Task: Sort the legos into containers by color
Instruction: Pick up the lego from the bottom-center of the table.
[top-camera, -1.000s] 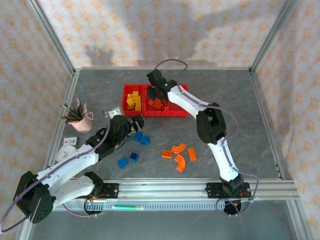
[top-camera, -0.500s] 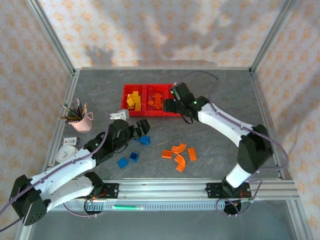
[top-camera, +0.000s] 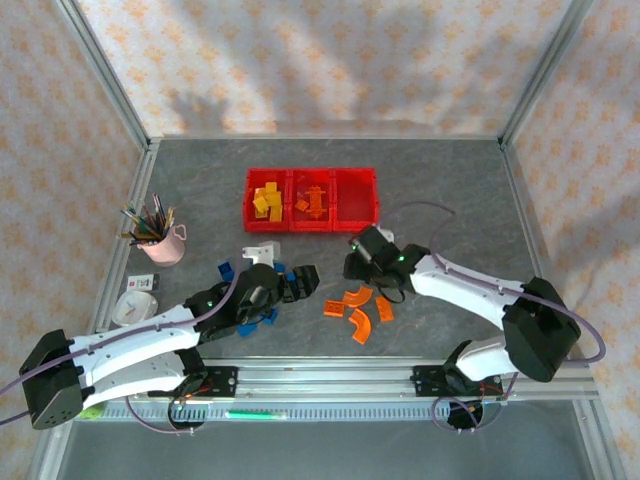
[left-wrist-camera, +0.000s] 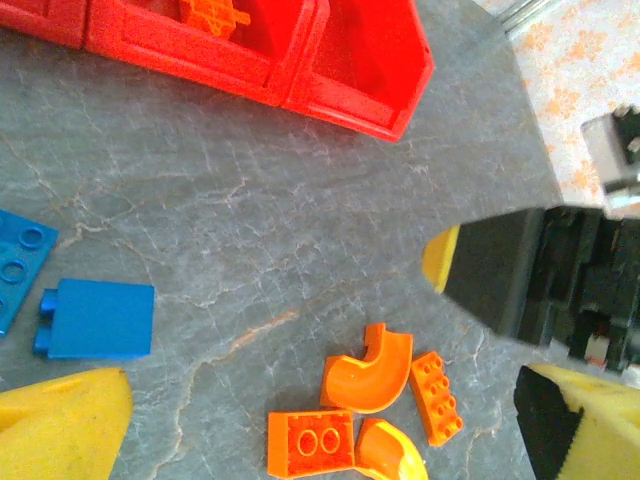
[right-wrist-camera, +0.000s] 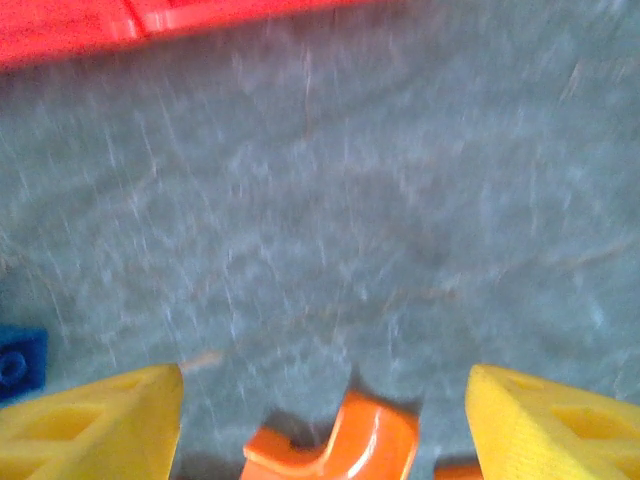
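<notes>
**Fig.** Top view. Containers (top-camera: 355, 198): red row of three bins on the grey surface (top-camera: 470, 200). The left bin holds yellow legos (top-camera: 264, 200); the mid bin holds binned orange legos (top-camera: 312, 200). Loose orange legos (top-camera: 355, 305) lie on the near side of the containers, well apart from them. Blue legos (left-wrist-camera: 95, 320) lie near-left of the containers. Left end effector (top-camera: 303, 280): fingers spread wide, gripping nothing, by the blue legos. Right end effector (top-camera: 357, 263): fingers spread, gripping nothing, btwn the containers & the loose orange legos.
</notes>
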